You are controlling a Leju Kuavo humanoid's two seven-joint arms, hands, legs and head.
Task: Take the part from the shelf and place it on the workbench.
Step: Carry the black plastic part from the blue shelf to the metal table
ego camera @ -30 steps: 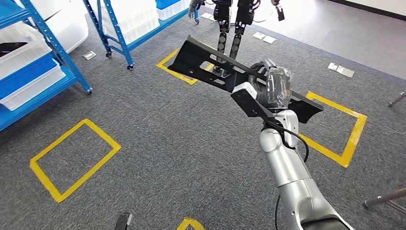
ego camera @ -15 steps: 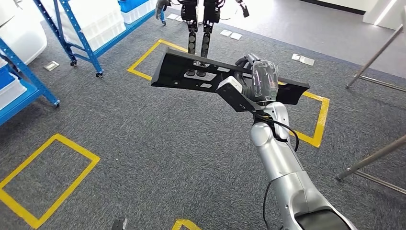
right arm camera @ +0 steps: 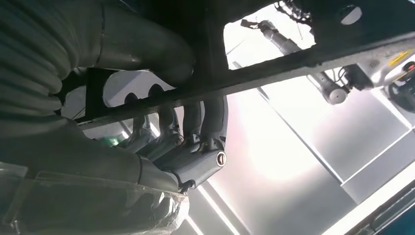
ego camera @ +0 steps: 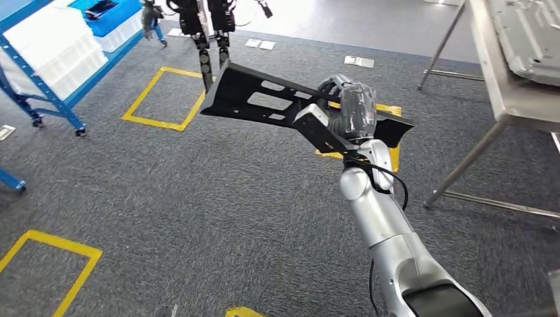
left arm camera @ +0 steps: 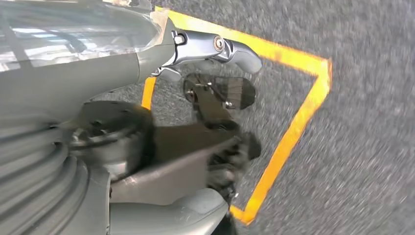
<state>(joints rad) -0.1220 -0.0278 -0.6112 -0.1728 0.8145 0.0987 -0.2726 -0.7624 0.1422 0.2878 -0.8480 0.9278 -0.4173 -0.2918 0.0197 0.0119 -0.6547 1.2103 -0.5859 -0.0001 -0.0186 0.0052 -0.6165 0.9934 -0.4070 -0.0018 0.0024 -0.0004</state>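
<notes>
The part (ego camera: 251, 99) is a long flat black bracket with cut-outs. My right hand (ego camera: 350, 112) grips it toward its right end and holds it up in the air over the carpet, roughly level. In the right wrist view the hand's fingers (right arm camera: 195, 147) curl around a bar of the part (right arm camera: 293, 61). The workbench (ego camera: 508, 99), a grey metal table, stands at the upper right, beyond the part's right end. My left hand (left arm camera: 147, 63) hangs over the carpet in the left wrist view, holding nothing, its thumb held apart.
A grey ribbed panel (ego camera: 535, 39) lies on the workbench, whose slanted legs (ego camera: 462, 165) reach the floor. A blue shelf with white bins (ego camera: 46, 53) stands far left. Another robot's legs (ego camera: 211, 39) stand at the top. Yellow tape squares (ego camera: 158, 99) mark the carpet.
The whole view has swung to the right: the blue shelves slid off to the left and the workbench came in at the right. The part stays gripped in my right hand.
</notes>
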